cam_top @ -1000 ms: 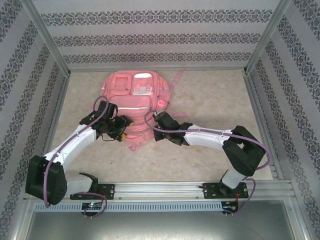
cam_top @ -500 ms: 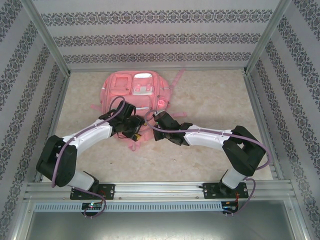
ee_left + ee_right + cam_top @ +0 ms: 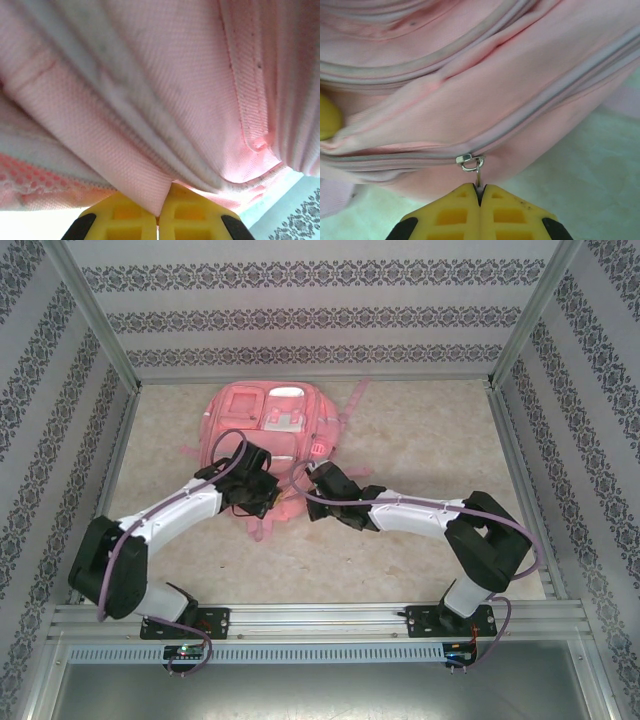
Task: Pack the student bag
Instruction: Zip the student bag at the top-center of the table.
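Observation:
The pink student bag (image 3: 272, 420) lies flat on the table, front pockets up. My left gripper (image 3: 272, 498) is at its near edge. In the left wrist view the yellow fingers (image 3: 186, 210) of the left gripper (image 3: 165, 194) are shut on a fold of the bag's pink fabric (image 3: 145, 185). My right gripper (image 3: 312, 480) reaches the bag's near right side. There the right gripper (image 3: 480, 189) is shut on the metal pull of a zip slider (image 3: 470, 161) that sits on a closed zip line of the student bag (image 3: 485, 95).
Pink straps trail from the bag's near end (image 3: 260, 530) and its far right corner (image 3: 352, 395). Metal frame posts and patterned walls (image 3: 60, 440) enclose the marble-look tabletop (image 3: 430, 440). Both arm bases sit on the near rail (image 3: 320, 618).
My left arm swung right to the bag's near edge and its jaws closed on the fabric. The right arm stayed put, still gripping the zip pull.

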Robot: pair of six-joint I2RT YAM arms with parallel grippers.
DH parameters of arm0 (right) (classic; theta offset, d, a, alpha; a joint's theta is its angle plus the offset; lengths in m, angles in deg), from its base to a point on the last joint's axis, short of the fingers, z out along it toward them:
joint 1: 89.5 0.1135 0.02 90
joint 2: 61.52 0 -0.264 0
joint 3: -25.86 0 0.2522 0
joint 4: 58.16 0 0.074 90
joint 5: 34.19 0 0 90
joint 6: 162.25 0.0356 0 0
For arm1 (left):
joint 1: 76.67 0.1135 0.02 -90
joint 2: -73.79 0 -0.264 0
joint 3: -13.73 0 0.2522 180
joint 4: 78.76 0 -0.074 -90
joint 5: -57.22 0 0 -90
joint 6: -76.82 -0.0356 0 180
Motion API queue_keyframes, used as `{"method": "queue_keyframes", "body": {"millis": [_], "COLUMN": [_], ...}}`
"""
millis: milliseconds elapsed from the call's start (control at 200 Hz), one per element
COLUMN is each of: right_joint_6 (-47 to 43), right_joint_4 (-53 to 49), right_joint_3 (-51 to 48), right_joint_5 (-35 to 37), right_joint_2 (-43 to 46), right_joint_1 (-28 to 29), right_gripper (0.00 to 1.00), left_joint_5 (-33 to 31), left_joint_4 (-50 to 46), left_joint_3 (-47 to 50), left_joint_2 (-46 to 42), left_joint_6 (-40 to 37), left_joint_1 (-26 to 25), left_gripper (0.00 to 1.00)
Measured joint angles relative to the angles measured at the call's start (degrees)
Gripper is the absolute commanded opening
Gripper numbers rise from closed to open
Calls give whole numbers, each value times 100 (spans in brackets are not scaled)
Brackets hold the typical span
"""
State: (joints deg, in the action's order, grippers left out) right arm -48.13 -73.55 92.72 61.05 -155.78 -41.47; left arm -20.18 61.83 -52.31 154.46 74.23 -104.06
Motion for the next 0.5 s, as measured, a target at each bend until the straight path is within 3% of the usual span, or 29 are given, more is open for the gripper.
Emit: {"method": "queue_keyframes", "body": {"millis": [315, 500], "right_joint_6": [-474, -680], "right_joint_4": [122, 55], "right_joint_3": [168, 597], "right_joint_5": [-229, -752], "right_joint_2": [-382, -831], "right_joint_1": [-894, -931], "right_gripper": [0, 0], "left_joint_5": [-378, -313], "left_joint_4": [-1200, -1322], "left_joint_3": [577, 721], "left_joint_2": [-1794, -2417], "left_joint_6": [-605, -925], "left_joint_1": [546, 839], "left_gripper": [0, 0]}}
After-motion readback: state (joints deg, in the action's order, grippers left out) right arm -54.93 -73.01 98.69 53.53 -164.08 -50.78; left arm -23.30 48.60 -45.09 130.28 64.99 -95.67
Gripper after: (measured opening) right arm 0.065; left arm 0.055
